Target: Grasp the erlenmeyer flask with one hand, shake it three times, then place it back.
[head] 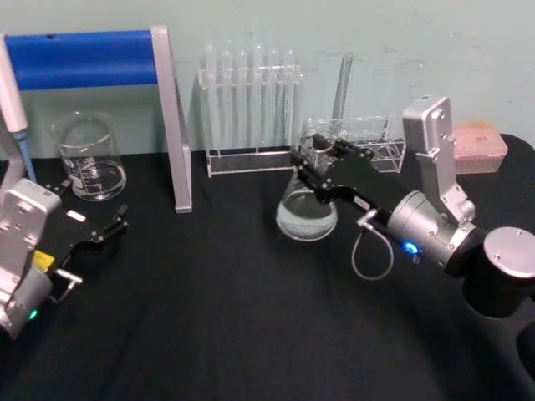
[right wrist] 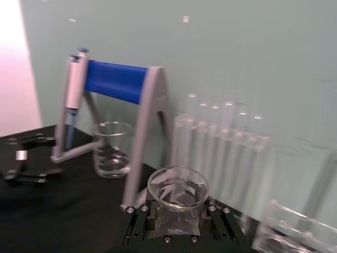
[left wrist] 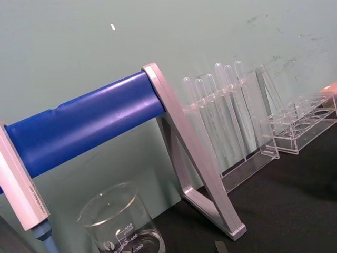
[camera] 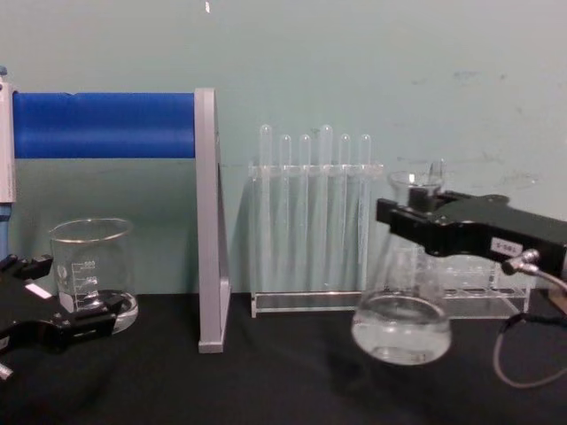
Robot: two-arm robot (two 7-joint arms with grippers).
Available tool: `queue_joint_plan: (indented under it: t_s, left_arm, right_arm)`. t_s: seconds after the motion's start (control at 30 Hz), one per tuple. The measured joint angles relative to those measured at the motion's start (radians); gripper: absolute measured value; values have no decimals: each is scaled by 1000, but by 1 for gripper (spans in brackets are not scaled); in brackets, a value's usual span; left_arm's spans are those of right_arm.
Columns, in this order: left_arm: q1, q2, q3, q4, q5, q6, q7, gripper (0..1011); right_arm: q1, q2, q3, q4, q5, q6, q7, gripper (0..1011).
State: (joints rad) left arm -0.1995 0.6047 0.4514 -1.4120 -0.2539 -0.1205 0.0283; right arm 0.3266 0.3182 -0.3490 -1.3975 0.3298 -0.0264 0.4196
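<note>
Gripping the flask (head: 306, 215) by its neck, the right end effector (head: 316, 167) is closed on the glass. The neck stands near upright between the fingers, with the wide base hanging below, just before the tube rack (head: 251, 109). The base is clear of the bench (head: 251, 317). The left end effector (head: 92, 205) lies open, well apart, beside the beaker (head: 88, 159).

Soft, even light falls from above, leaving the black surface (head: 251, 334) dull and almost shadowless. A pale sheen runs along the blue bar (left wrist: 89, 124). In the right wrist view the test tubes (right wrist: 221, 142) smear, and one edge washes out pinkish-white.
</note>
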Motion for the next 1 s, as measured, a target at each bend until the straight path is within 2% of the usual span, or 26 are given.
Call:
queue_joint_plan:
  t_s: [0.23,0.43,0.63,1.0]
  left_arm:
    - [0,0,0,0,0,0,0,1001]
    - [0,0,0,0,0,0,0,1001]
    - [0,0,0,0,0,0,0,1001]
    - [0,0,0,0,0,0,0,1001]
  right_arm:
    - [-14,5,-42,-38,21,8,53,450]
    - [-30,20,-97,-81,40,17,101,450]
    - [-39,33,-137,-112,56,19,133,450]
    - [-45,58,-190,-148,83,20,171,450]
